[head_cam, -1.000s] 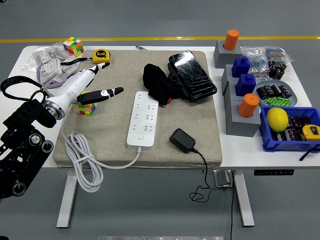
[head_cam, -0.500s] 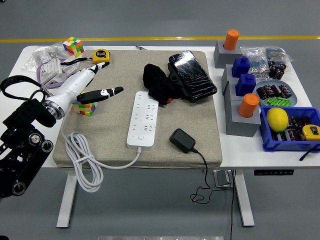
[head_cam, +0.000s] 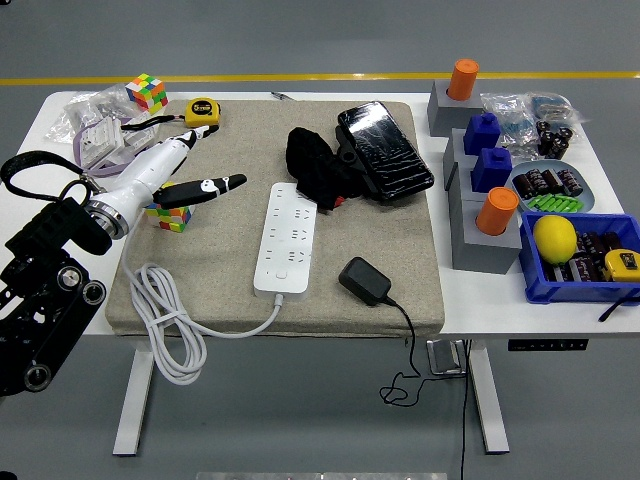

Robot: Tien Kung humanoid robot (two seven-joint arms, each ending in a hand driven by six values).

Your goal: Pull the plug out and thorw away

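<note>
Head view. The left hand [head_cam: 190,165] enters from nine o'clock and hovers over the left part of the grey mat [head_cam: 230,270], fingers spread and holding nothing: two white fingers point toward one o'clock at the yellow tape measure [head_cam: 203,111], and one black-and-white digit points toward three o'clock, its tip just short of the white power strip [head_cam: 285,237]. A Rubik's cube [head_cam: 168,214] sits directly under the black-and-white digit. The power strip lies with its long axis running roughly twelve to six o'clock, tilted slightly clockwise, and its white cable [head_cam: 165,325] leaves the near end and loops off the mat's front-left corner. The black plug adapter [head_cam: 365,280] is not seated in any socket; it rests on the mat at about three o'clock from the strip's near end, close beside it but apart, its long axis running from ten toward four o'clock, with a thin black cord [head_cam: 405,345] trailing over the table's near edge. From the left hand the adapter lies toward four o'clock, well apart, with the full width of the strip between them. The right hand is not in view, so the left is the only hand placed to act. Judged from this layout, unplugging appears already done, and the coming move would call for a reach across the strip toward the adapter. A blue bin is visible at the table's right end.
</note>
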